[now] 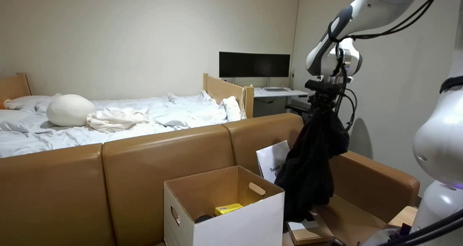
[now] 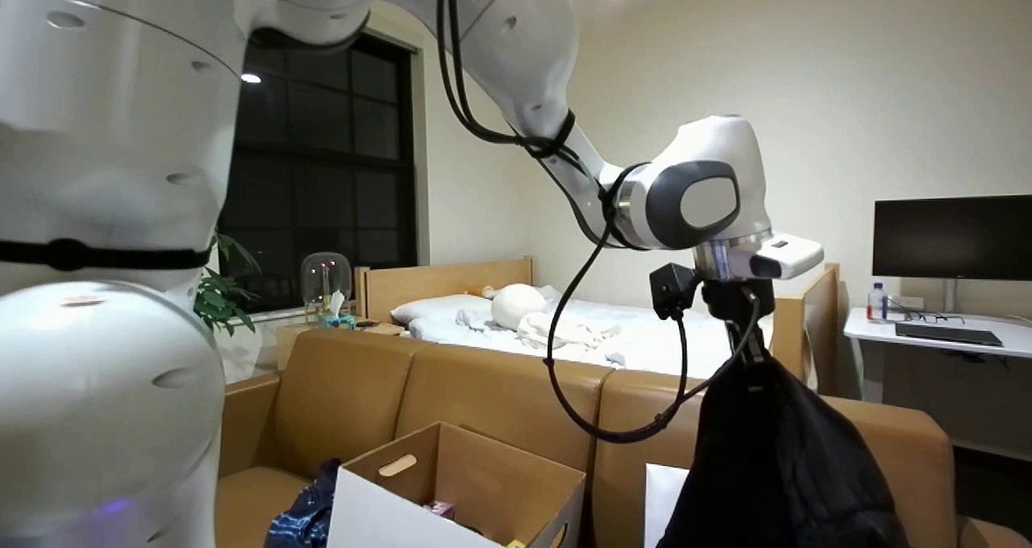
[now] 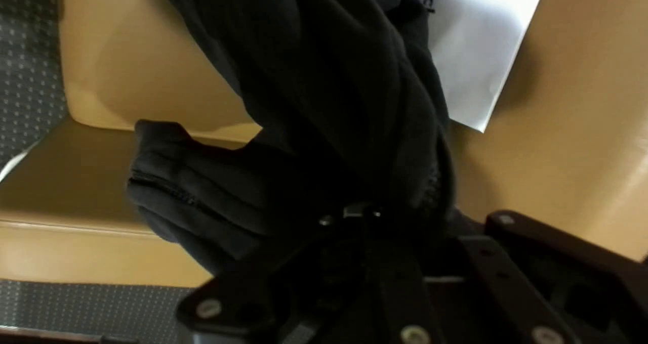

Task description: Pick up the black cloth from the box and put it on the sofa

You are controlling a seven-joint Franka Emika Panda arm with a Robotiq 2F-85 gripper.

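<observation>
Brown sofa (image 1: 168,152) across the scene, open white box (image 1: 238,226) in front of its back, and beside that box the black cloth (image 1: 311,162) hangs over the sofa, lower end touching or not I cannot tell, its top pinched in my gripper (image 2: 754,364), a yellow packet (image 1: 228,208) showing inside the box.

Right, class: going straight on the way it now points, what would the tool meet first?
First the black cloth it grips, hanging below the tool. Beyond that, probably the sofa or the flat brown item on it; the cloth hides the line, so depth is unclear.
</observation>
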